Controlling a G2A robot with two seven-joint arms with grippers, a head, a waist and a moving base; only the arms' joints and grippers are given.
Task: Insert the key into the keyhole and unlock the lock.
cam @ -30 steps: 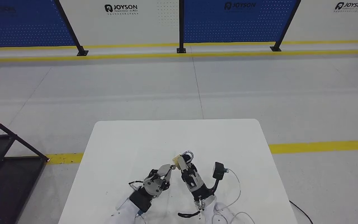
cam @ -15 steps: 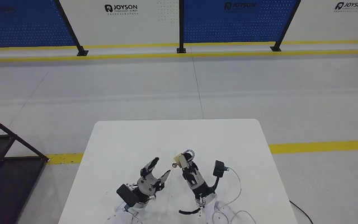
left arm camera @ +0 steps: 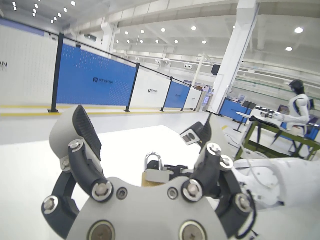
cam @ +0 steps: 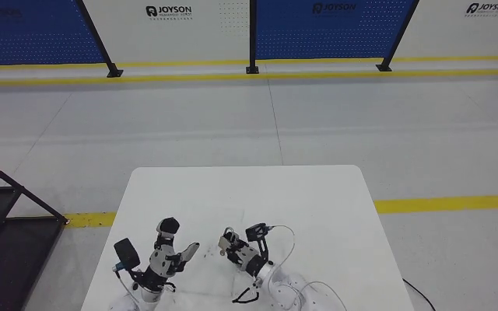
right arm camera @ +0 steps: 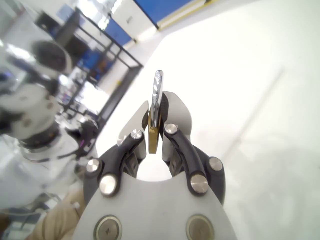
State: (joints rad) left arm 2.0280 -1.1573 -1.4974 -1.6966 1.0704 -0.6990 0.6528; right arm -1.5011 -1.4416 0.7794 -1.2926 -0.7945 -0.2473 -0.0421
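A brass padlock (right arm camera: 153,136) with a silver shackle (right arm camera: 157,88) is pinched upright in my right gripper (right arm camera: 156,108), which is shut on its body. From the top the padlock (cam: 226,239) sits at the tip of the right gripper (cam: 229,242), low over the near middle of the white table (cam: 311,194). My left gripper (cam: 180,240) hangs to the left of it, open and holding nothing. In the left wrist view the padlock (left arm camera: 155,174) shows some way beyond the wide-spread fingers (left arm camera: 85,131) of the left gripper (left arm camera: 145,116). I cannot make out a key.
Thin white cables (cam: 289,237) loop off the right arm near the table's front. A black metal frame (cam: 27,204) stands beside the table's left edge. The far half of the table is bare.
The left gripper has let go at the padlock, opened and swung back to the left. The right gripper has carried the padlock back toward the near edge and turned.
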